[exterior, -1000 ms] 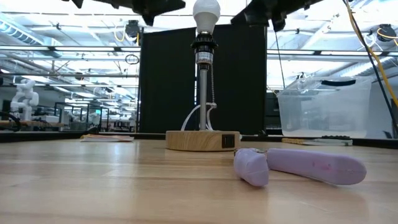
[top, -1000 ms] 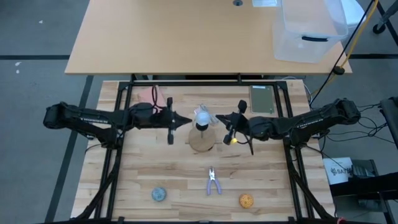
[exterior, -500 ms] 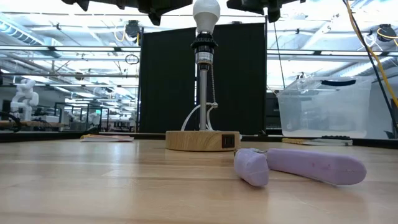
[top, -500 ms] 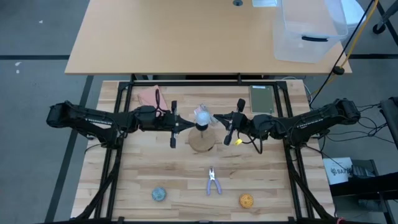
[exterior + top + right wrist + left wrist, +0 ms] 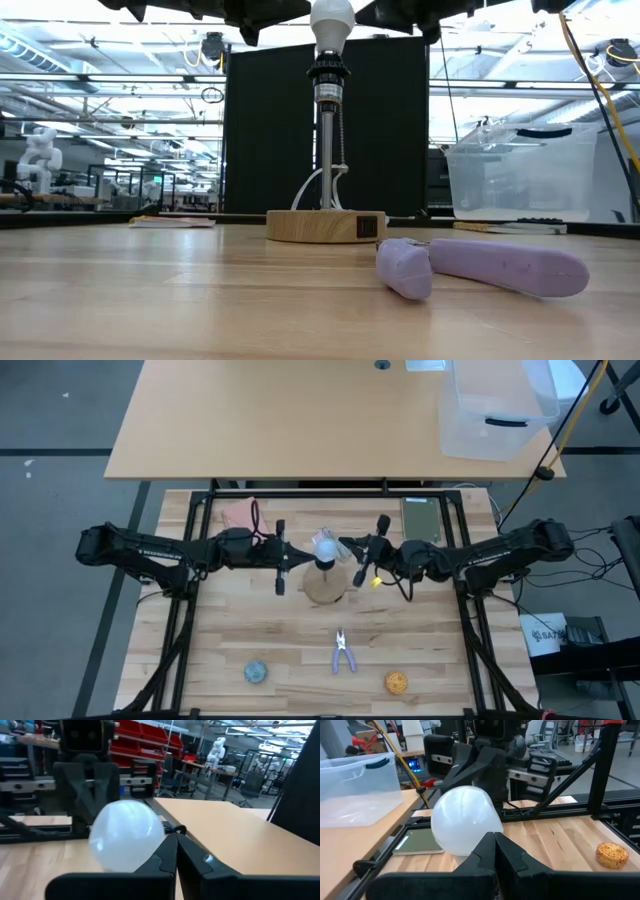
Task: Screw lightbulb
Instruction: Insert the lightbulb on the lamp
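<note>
The lightbulb (image 5: 332,22) already sits upright in the socket (image 5: 328,77) at the top of the lamp's post, over the round wooden stand (image 5: 326,225) in the middle of the desk (image 5: 290,650). How deep its screw base is threaded cannot be told; it looks seated, so the task seems late, with perhaps only final turns or a check left.

The left end effector (image 5: 296,559) hangs just beside the bulb on one side, fingers pressed together and holding nothing. The right end effector (image 5: 349,548) hangs just beside it on the other side, fingers likewise closed and empty. Each wrist view shows the bulb close ahead of the closed fingertips, apparently not touching.

Purple pliers (image 5: 342,651), a blue-grey ball (image 5: 256,672) and an orange ball (image 5: 396,682) lie apart, nearer the desk's front edge
</note>
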You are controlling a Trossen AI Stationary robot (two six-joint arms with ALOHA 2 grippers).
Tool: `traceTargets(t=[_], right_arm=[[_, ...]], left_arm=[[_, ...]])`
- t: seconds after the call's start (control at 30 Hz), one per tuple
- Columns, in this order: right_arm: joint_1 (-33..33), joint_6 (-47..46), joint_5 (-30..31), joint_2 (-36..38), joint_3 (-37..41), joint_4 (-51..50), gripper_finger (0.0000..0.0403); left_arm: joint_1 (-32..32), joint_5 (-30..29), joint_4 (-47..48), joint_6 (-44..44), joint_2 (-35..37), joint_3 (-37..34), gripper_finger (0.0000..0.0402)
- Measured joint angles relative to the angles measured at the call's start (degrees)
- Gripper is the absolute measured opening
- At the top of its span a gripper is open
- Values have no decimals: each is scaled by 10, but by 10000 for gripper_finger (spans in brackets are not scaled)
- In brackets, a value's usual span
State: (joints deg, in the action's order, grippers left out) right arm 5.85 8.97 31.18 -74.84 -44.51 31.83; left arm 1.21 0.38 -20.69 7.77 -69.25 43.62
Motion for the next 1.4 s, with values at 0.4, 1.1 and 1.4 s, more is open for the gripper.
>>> traceTargets(t=[0.4,1.1,1.4], right_arm=[[-5,2,-43,-6,0,7,0],[15,11,-36,-5,0,-18,0],[30,14,-51,-7,0,-24,0]], left_arm=[[1,-14,-4,2,0,0,0],[13,-28,15,0,1,0,0],[32,-35,21,-17,0,0,0]])
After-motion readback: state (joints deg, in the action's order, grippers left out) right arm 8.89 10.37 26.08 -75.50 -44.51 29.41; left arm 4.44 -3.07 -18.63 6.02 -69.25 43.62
